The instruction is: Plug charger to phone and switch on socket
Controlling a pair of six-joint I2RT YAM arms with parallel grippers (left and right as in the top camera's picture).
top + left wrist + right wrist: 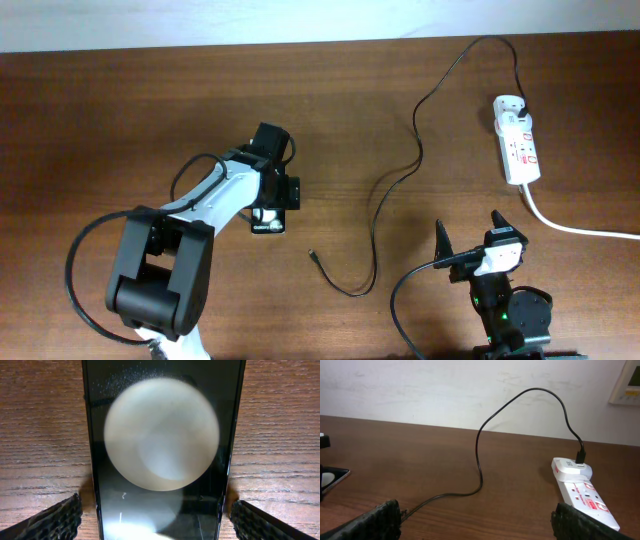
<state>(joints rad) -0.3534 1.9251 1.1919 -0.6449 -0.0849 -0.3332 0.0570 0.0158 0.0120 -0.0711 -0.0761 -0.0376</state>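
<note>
Wooden table point(100, 120) carried the phone point(268, 222), which lay flat between the fingers of the left claw point(160, 521). That claw was spread wide, gripping nothing. The right claw point(470, 235) also gaped empty, near the socket point(518, 145). The charger point(418, 150) was plugged into the socket's far end, its free tip on the table between phone and right claw.

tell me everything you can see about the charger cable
The charger is a long, thin black cable lying slack on the wooden table. Its black plug stands in the white block at the far end of the socket. From there it arches up, then snakes back to the table's middle. The tiny tip lies free, right of the phone, not touching it.
</note>
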